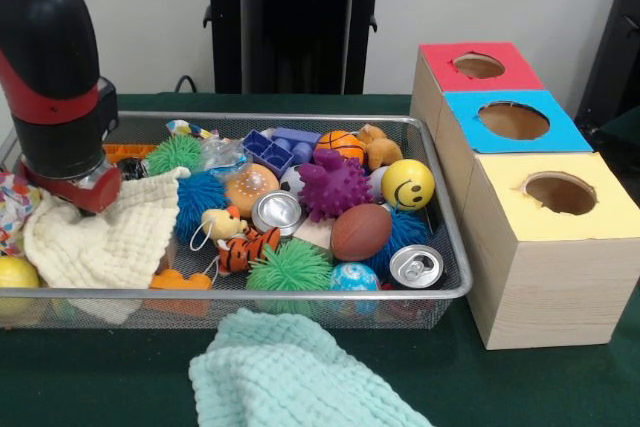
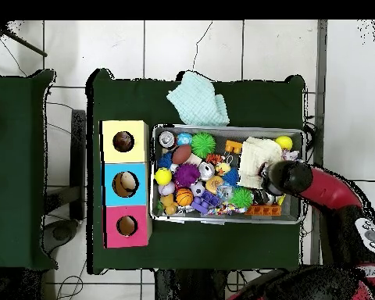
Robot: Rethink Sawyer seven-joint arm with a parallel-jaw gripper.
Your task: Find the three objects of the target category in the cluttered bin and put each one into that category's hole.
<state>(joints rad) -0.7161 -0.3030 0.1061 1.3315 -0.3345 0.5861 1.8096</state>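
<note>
The wire mesh bin (image 1: 300,293) is full of toys, also in the overhead view (image 2: 222,129). My gripper (image 1: 82,195) is down in the bin's left end, closed on the cream waffle cloth (image 1: 100,237); the cloth hides its tips. In the overhead view the gripper (image 2: 269,176) is at the cloth's edge (image 2: 257,155). One polka-dot bag (image 1: 12,209) shows at the bin's far left, beside the arm. Another wrinkly dotted bag (image 1: 200,139) lies at the bin's back. The yellow-topped hole (image 1: 560,193) is in the nearest box on the right, on the left in the overhead view (image 2: 123,141).
The mint-green waffle cloth (image 1: 290,377) lies on the table in front of the bin. The blue-topped hole (image 1: 513,120) and red-topped hole (image 1: 479,66) stand behind the yellow one. Balls, two cans (image 1: 415,265), spiky toys and a toy tiger (image 1: 245,247) crowd the bin.
</note>
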